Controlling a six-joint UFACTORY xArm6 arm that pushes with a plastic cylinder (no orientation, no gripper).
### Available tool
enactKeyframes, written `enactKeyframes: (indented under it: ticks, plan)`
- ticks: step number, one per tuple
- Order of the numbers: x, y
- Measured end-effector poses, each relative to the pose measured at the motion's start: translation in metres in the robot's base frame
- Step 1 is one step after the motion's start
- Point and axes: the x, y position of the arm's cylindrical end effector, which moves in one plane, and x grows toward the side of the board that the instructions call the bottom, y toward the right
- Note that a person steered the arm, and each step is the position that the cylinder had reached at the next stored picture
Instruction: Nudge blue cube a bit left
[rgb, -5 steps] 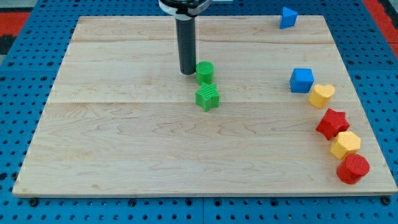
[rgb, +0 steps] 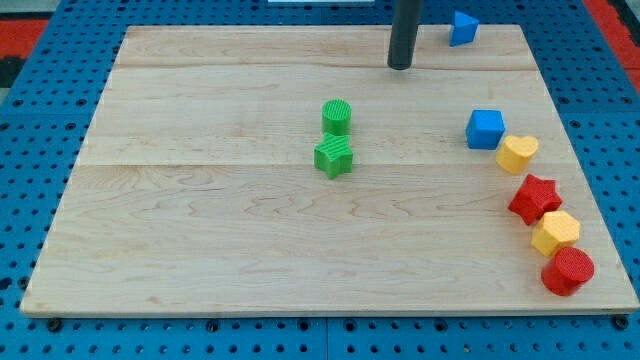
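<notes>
My tip (rgb: 401, 67) sits near the top edge of the wooden board (rgb: 200, 230), right of centre in the frame. The rod is a plain straight post with no jaws; it is not touching any block and nothing is pinched or pressed by it.

Nearest item: a small blue wedge-shaped block (rgb: 462, 28), in the upper right of the frame, just right of the rod and apart from it.

The blue cube (rgb: 485, 129) lies below and to the right of my tip, well apart from it, at mid-height near the right edge of the board. The yellow heart (rgb: 517, 153) sits immediately to the lower right of the blue cube; contact between the two cannot be confirmed.

From the heart, a curved row continues toward the lower right corner: red star (rgb: 534, 198), yellow hexagonal block (rgb: 555, 232), red cylinder (rgb: 568, 270). Adjacent items in this row are touching or nearly touching.

Near the centre of the board, below and left of my tip, stand two green blocks: a green cylinder (rgb: 337, 116) above, and a green star-like block (rgb: 334, 157) just below it, close together
</notes>
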Motion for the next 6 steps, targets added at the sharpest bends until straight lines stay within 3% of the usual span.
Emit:
enactKeyframes:
  ticks: [1,3,4,5,6]
  plan:
    - [0.000,0.004]
    - [0.008,0.119]
    - [0.053,0.172]
    - [0.105,0.188]
    - [0.129,0.165]
